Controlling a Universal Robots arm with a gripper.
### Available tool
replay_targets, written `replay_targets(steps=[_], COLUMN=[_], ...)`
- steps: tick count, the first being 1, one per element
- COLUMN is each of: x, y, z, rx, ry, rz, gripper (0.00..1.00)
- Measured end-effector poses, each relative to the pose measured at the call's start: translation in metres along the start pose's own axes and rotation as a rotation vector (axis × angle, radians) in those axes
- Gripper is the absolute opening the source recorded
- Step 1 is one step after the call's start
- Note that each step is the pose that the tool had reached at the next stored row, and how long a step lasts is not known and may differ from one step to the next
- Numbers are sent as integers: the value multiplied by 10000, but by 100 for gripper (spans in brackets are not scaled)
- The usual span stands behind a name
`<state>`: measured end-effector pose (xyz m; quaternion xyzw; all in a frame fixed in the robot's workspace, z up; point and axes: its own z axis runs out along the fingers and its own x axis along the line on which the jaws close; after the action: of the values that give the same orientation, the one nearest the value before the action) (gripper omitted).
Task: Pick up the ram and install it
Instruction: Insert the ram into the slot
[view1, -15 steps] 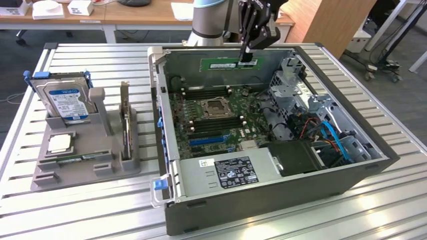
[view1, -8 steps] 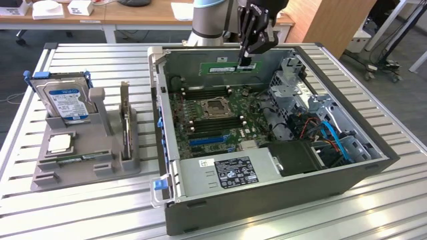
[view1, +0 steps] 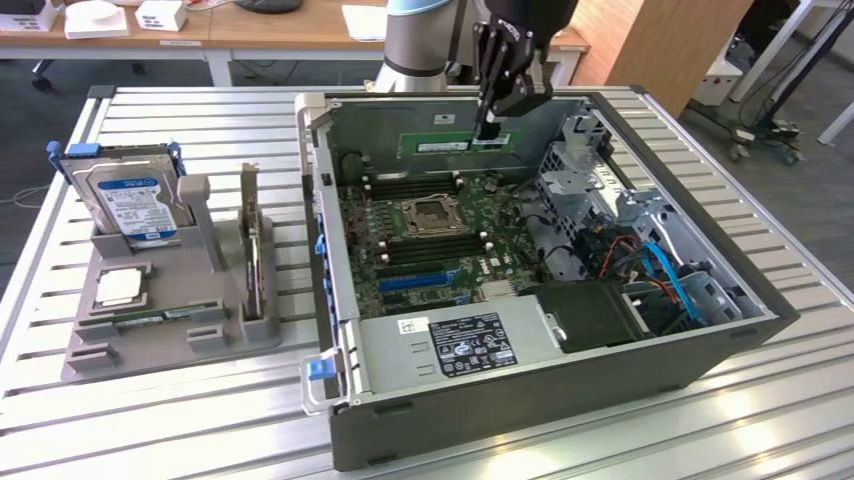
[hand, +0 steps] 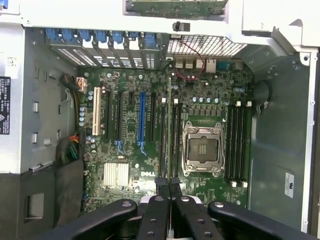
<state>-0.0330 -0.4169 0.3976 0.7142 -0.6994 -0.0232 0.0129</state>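
Note:
My gripper (view1: 489, 132) hangs over the back of the open computer case (view1: 534, 400), shut on the ram (view1: 454, 146). The ram is a thin green stick with a pale label, held level and lengthwise well above the motherboard (view1: 441, 240). In the wrist view my black fingers (hand: 156, 200) meet at the gripper (hand: 169, 185). From there the ram (hand: 169, 120) shows edge-on as a narrow strip. It runs over the black memory slots (hand: 175, 140) beside the CPU socket (hand: 203, 148). More slots (hand: 236, 145) lie on the socket's other side.
On the exterior view's left a grey holder (view1: 174, 330) carries a blue-labelled hard drive (view1: 134, 200), an upright expansion card (view1: 250, 235) and a CPU chip (view1: 120, 288). Inside the case are a power supply (view1: 454, 345), a metal drive cage (view1: 587, 180) and blue cables (view1: 667, 280).

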Motion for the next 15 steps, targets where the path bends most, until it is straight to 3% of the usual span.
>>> replay_targets(steps=[15], x=[3], y=[-10], z=[209], rx=[44], ry=[1], rz=[0], gripper=[11])
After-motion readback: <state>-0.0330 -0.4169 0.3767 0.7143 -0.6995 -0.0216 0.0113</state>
